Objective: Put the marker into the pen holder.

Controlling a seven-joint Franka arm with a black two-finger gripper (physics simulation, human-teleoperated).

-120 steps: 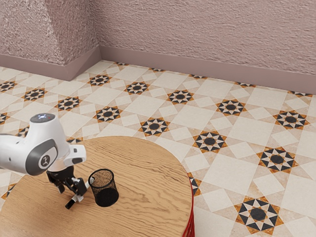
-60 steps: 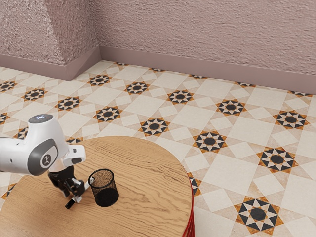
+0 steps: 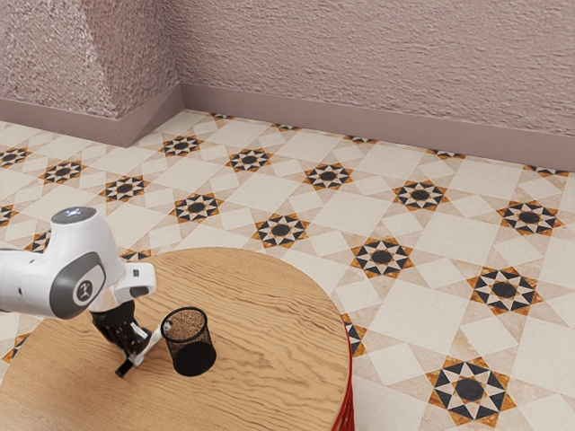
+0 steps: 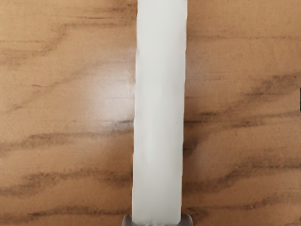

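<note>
Pincer (image 3: 138,349) newly closed, tight on the marker (image 4: 159,113) — beside the mesh pen holder (image 3: 190,350).

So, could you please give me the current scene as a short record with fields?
marker: white with a black end, outside the pen holder
tool: shut on the marker from both sides
pen holder: black mesh, upright on the table
black end: on the side away from the pen holder
marker touching pen holder: cannot tell
table: round, wood-grained top
floor: pale tiles with star patterns
</note>
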